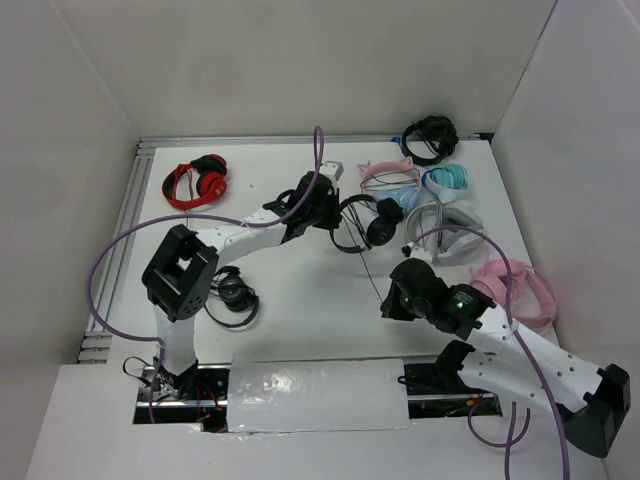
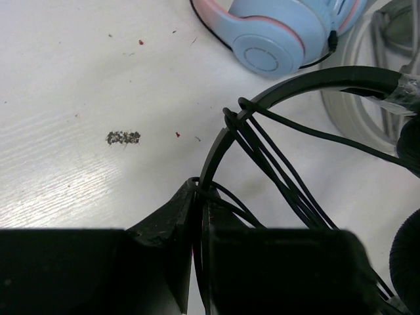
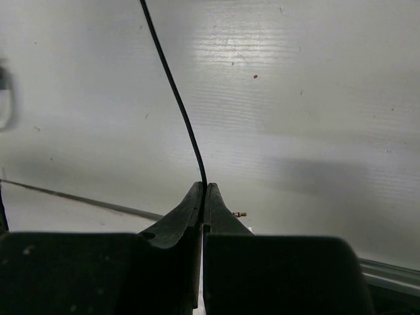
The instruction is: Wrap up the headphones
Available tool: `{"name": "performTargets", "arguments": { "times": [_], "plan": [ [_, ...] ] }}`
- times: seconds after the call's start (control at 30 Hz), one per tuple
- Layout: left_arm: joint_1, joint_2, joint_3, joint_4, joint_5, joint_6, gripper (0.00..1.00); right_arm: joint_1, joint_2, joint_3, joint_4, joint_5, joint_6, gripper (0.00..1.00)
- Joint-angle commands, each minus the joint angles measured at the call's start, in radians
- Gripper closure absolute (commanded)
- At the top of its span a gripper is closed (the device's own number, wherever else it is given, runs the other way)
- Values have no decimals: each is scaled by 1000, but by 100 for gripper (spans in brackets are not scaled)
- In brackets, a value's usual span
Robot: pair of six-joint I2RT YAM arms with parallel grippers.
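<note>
I'm clamping the headphones [image 1: 368, 228] by the headband [image 2: 315, 82] in the left tool [image 2: 197, 193] over mid tabletop [image 1: 300, 320] and pinching the cable [image 3: 176, 98] in the right tool [image 3: 203, 191], the cable running ahead and slightly left to the part-wound band.

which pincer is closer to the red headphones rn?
Left. The left pincer holds the black headphones mid-table, right of the red headphones. The right pincer pinches their cable farther off, nearer the front edge.
</note>
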Motion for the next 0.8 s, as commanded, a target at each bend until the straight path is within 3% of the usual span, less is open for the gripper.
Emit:
{"name": "performTargets", "arguments": {
  "times": [0.0,0.1,0.2,0.4,0.63,0.77],
  "plan": [
    [-10,0,41,-8,-114,-1,100,0,-17,49,-25,-14,-38,100],
    [-19,31,24,7,-140,20,100,-1,-49,85,-65,14,-49,100],
    [-26,21,-28,69,-78,30,100,-4,-40,127,-111,115,-38,100],
    [-127,41,-31,69,-176,66,100,-11,15,175,-30,99,-98,100],
    [-240,103,-33,98,-102,13,100,-139,55,163,61,54,-118,100],
    [-288,144,4,70,-128,-4,100,-201,73,175,15,114,-121,100]
  ]
}}
